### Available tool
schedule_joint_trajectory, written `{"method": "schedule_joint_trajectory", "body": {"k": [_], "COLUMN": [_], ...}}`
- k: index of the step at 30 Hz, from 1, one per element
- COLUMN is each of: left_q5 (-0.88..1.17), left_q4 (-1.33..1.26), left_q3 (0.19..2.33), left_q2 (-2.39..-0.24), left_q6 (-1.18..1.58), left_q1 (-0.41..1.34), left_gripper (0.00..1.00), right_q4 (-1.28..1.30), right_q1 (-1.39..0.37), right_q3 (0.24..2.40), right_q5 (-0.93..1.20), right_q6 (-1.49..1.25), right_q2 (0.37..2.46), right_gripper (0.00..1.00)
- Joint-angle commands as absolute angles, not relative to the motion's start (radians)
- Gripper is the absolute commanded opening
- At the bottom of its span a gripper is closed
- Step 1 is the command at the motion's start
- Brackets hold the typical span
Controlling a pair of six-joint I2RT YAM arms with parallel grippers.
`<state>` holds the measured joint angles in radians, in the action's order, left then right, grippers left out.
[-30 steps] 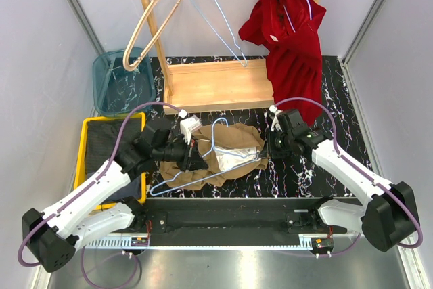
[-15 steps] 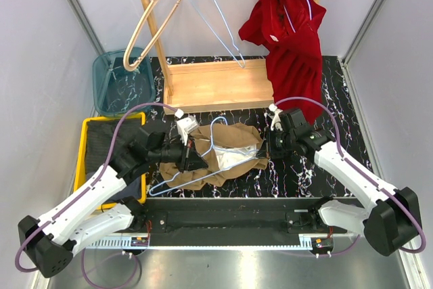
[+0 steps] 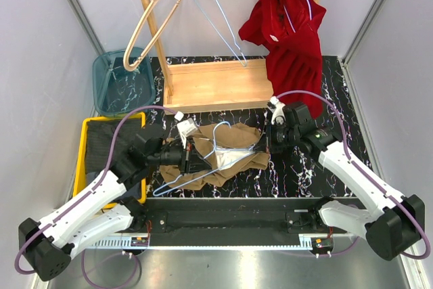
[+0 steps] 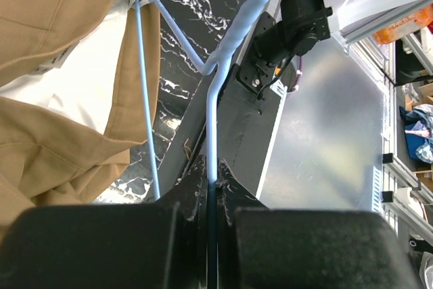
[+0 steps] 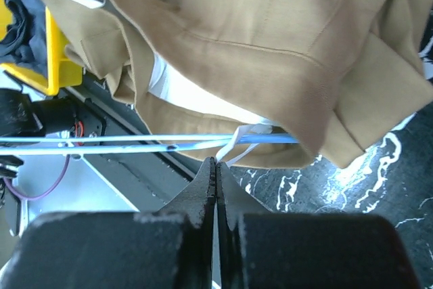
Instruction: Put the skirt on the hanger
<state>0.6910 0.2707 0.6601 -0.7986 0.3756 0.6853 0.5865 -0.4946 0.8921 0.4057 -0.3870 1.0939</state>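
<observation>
The tan skirt (image 3: 238,141) lies crumpled on the black marbled table, its white lining showing. A light blue wire hanger (image 3: 197,175) lies across and partly inside it. My left gripper (image 3: 196,156) is shut on the hanger's wire (image 4: 211,126) at the skirt's left side; the skirt (image 4: 61,99) fills the left of that view. My right gripper (image 3: 265,145) is at the skirt's right edge, shut on a thin white hanging loop (image 5: 235,148) of the skirt (image 5: 270,45), just beside the hanger's wire (image 5: 135,144).
A wooden rack (image 3: 216,84) stands behind, with a red garment (image 3: 292,38), a bare wire hanger (image 3: 218,21) and a wooden hanger (image 3: 153,21) on it. A teal bin (image 3: 116,80) and a yellow tray (image 3: 89,126) of dark clothes are at left.
Both grippers have moved a little away from the arms' bases, keeping their holds. The skirt and hanger have shifted with them and the skirt looks about as crumpled as before.
</observation>
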Motion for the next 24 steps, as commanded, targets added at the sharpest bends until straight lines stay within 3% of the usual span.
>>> {"method": "schedule_joint_trajectory", "body": {"k": [1,8,10,11,12,14,24], "left_q5": [0.738,0.7,0.693,0.687,0.687,0.68,0.606], "left_q4": [0.08,-0.079,-0.118,-0.144,-0.158,-0.188,-0.247], "left_q3": [0.638,0.603,0.583,0.577,0.563,0.549,0.418], "left_q2": [-0.81,-0.831,-0.847,-0.856,-0.861,-0.867,-0.709], "left_q6": [0.425,0.456,0.469,0.472,0.477,0.48,0.485], "left_q1": [0.701,0.706,0.706,0.706,0.706,0.707,0.707], "left_gripper": [0.0,0.0,0.0,0.0,0.0,0.0,0.0], "right_q4": [0.561,0.568,0.577,0.578,0.581,0.586,0.588], "right_q1": [-0.491,-0.492,-0.492,-0.492,-0.492,-0.492,-0.492], "right_q3": [0.937,0.927,0.927,0.927,0.928,0.93,0.946], "right_q5": [0.498,0.587,0.584,0.58,0.577,0.551,0.348], "right_q6": [-0.384,-0.368,-0.365,-0.365,-0.362,-0.36,-0.383], "right_q2": [1.063,1.045,1.034,1.029,1.023,1.008,0.928], "right_gripper": [0.0,0.0,0.12,0.25,0.47,0.59,0.57]}}
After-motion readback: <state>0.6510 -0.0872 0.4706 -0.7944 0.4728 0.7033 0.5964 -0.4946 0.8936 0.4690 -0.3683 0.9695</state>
